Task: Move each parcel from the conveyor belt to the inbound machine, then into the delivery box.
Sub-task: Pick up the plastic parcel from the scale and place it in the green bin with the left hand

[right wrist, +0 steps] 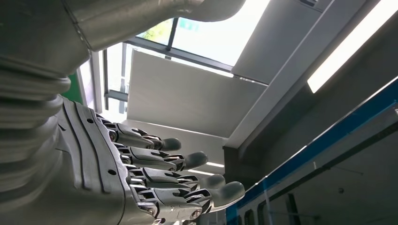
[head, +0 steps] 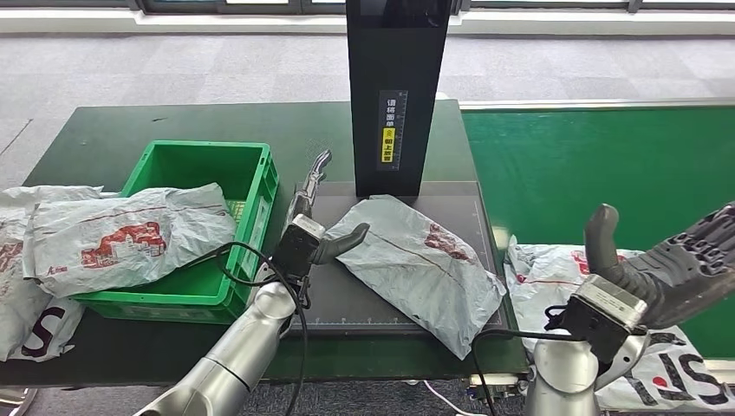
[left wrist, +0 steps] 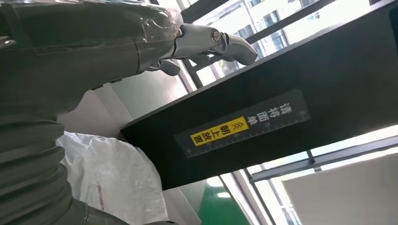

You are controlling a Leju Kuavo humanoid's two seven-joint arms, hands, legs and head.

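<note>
A dark green table [head: 113, 130] stands on grey carpet. On its left, a green crate [head: 247, 186] holds one grey parcel [head: 130, 238]. The left robot hand [head: 314, 195] is open, empty, beside another parcel [head: 420, 269] on the black scanner [head: 397, 95] base. The right robot hand [head: 672, 260], open, hovers above a parcel [head: 546, 269] on the green belt [head: 607, 173].

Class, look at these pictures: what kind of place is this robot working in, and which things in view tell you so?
Probably a parcel-sorting or logistics test area set up indoors. A green conveyor belt carries a grey mailer bag, another parcel lies on the black inbound machine, and a green crate holds one more.
</note>
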